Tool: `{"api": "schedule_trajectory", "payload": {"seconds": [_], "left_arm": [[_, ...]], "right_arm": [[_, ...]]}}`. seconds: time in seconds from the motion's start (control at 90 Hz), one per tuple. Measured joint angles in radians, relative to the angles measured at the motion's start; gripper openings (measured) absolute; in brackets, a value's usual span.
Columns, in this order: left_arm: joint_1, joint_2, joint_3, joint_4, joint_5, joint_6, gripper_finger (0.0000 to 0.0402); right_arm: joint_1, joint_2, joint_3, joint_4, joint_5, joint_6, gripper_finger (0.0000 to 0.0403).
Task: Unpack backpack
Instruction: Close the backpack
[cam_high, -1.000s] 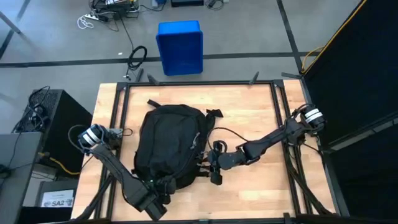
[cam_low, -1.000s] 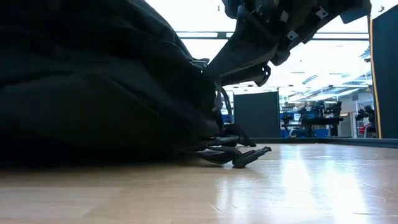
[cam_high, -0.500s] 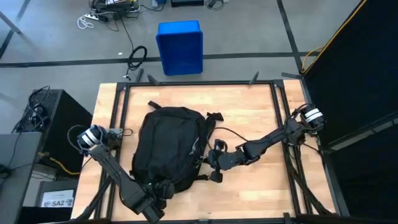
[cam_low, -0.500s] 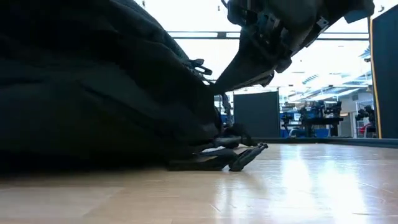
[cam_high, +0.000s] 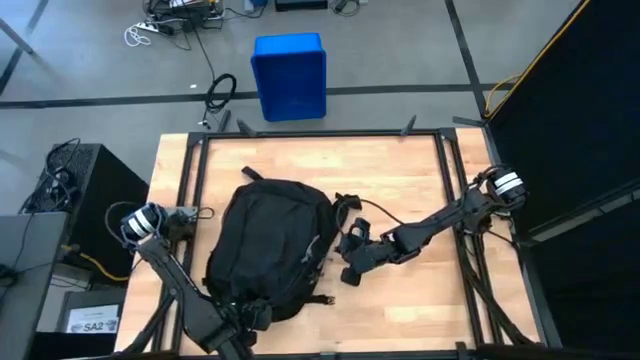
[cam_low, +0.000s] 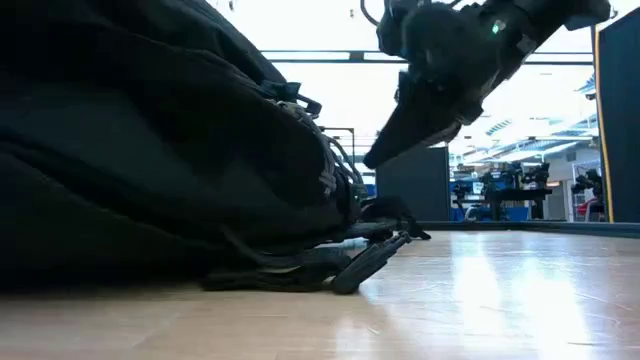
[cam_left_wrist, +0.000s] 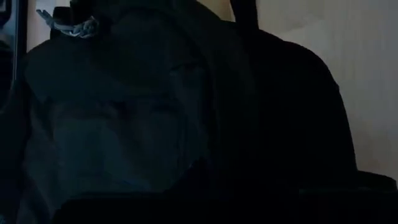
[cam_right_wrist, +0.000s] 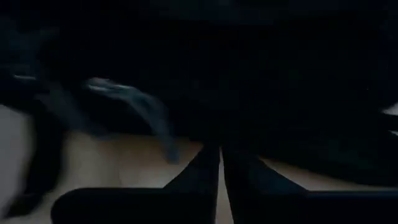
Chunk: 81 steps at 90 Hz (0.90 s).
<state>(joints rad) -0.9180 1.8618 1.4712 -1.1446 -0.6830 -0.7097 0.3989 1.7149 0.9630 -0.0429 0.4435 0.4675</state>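
Note:
The black backpack (cam_high: 268, 252) lies flat on the wooden table, left of the middle; it fills the left of the low view (cam_low: 150, 140). Its loose straps (cam_low: 365, 255) trail on the wood at its right side. My left gripper (cam_high: 240, 318) is at the backpack's near end, with black fabric filling its wrist view (cam_left_wrist: 186, 112). My right gripper (cam_high: 350, 262) is shut just right of the backpack, raised off the table and slanting down toward the bag's side (cam_low: 385, 150). Whether it touches a strap I cannot tell. My left gripper has the backpack's near end (cam_high: 250, 300), coming at it level from the table's near left. The bunched fabric hides the fingers and the exact part held. The bag rests on the table along its whole length.
A blue bin (cam_high: 290, 75) stands on the floor beyond the far edge. A black box (cam_high: 85, 190) sits off the table's left side. Bare wood (cam_high: 420, 180) lies to the right and far side of the backpack.
My left gripper has drawn toward the table's near left corner, and the backpack has slid and turned with it, its near end swinging left. My right gripper has drawn back from the bag's side, slightly up and toward the far edge. The straps have slid nearer.

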Motion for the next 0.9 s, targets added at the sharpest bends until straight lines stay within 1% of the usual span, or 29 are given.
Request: {"api": "schedule_trajectory", "payload": {"seconds": [0.089,0.144,0.211,0.322,0.478,0.633,0.778,0.9], "left_arm": [[0.008,0.000,0.000,0.000,-0.006,0.000,0.0000],[0.014,0.000,0.000,-0.002,-0.011,0.000,0.0000],[0.020,0.000,0.000,-0.003,-0.012,0.000,0.0000],[0.028,0.000,0.000,-0.002,-0.013,0.001,0.0000],[0.028,0.000,0.000,-0.001,-0.014,-0.001,0.0000],[0.028,0.000,0.000,0.000,-0.015,-0.001,0.0000],[0.028,0.000,0.000,0.001,-0.015,-0.004,0.0000],[0.027,0.000,-0.001,0.003,-0.015,-0.005,0.0000]], "right_arm": [[0.015,0.000,0.000,0.081,-0.136,-0.007,0.0001],[0.034,0.002,0.000,0.135,-0.170,-0.037,0.0006],[0.058,0.019,0.001,0.186,-0.161,-0.094,0.0017],[0.085,0.077,0.001,0.227,-0.105,-0.154,0.0050],[0.052,0.158,-0.001,0.234,-0.088,-0.149,0.0108],[0.009,0.166,0.000,0.276,-0.094,-0.114,0.0157],[-0.004,0.163,0.000,0.321,-0.111,-0.119,0.0185],[-0.003,0.164,0.000,0.367,-0.146,-0.126,0.0192]]}}
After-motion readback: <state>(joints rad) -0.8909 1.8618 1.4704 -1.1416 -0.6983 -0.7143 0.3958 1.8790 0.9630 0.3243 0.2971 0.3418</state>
